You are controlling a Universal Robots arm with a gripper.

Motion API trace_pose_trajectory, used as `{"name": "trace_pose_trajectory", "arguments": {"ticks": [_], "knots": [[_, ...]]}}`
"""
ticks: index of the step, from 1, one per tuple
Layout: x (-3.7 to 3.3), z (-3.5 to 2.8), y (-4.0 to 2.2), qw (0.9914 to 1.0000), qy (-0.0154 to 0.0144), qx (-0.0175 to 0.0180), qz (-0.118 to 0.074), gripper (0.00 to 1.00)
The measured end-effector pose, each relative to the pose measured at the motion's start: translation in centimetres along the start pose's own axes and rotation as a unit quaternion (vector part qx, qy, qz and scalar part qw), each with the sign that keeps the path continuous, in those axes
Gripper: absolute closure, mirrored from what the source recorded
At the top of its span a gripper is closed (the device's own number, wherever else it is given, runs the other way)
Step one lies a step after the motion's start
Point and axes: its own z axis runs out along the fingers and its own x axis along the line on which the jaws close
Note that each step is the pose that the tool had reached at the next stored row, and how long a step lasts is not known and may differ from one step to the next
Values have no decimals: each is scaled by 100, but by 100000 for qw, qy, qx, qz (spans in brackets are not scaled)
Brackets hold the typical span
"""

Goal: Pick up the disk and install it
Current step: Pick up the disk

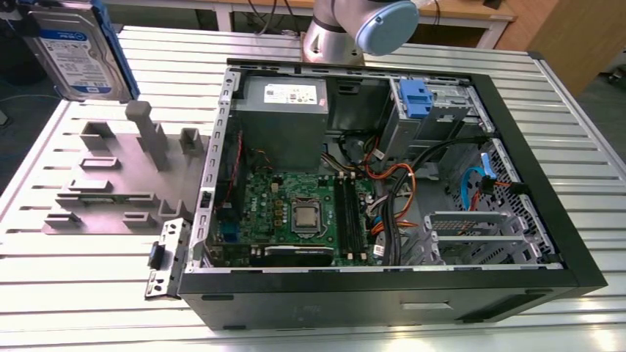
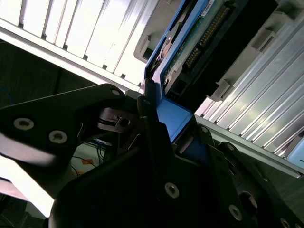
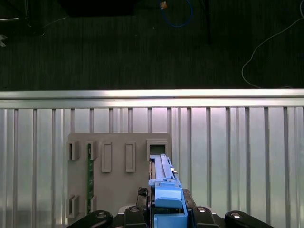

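Note:
The disk [image 1: 76, 48], a silver drive with a white-and-blue label in a blue carrier frame, hangs upright in the air at the exterior view's far left, above the grey slotted fixture [image 1: 113, 180]. In the first wrist view the disk [image 3: 164, 183] is edge-on over the fixture [image 3: 118, 161], and my gripper [image 3: 166, 211] is shut on its blue frame. The second wrist view shows the blue frame [image 2: 176, 118] clamped between my black fingers [image 2: 152, 142], with the disk's connector edge [image 2: 204, 35] beyond them.
An open computer case [image 1: 547, 198] lies on the slatted metal table [image 1: 78, 286], with a grey power supply [image 1: 284, 110], a motherboard [image 1: 293, 213] and a drive bay with a blue latch [image 1: 415, 99]. A green card [image 3: 89, 171] stands in one fixture slot. The arm's base [image 1: 357, 29] is behind the case.

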Motion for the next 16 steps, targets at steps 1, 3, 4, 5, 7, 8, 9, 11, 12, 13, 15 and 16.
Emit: {"name": "trace_pose_trajectory", "arguments": {"ticks": [1,3,4,5,7,8,9,11,12,13,15,16], "knots": [[0,-3,0,100000,-1,2,-1,64],[0,-8,0,100000,-3,5,-1,64],[0,-12,0,100000,-1,1,-2,64],[0,-15,0,100000,0,-1,-2,64],[0,-20,0,100000,-3,6,0,64],[0,-24,0,100000,0,1,-2,64],[0,-27,0,100000,-2,3,-3,64],[0,-31,0,100000,-2,3,-2,64],[0,-33,0,100000,-2,3,-2,64],[0,-34,0,100000,-3,8,-1,64],[0,-38,0,100000,-1,1,0,64],[0,-40,0,100000,-2,3,-2,64]]}}
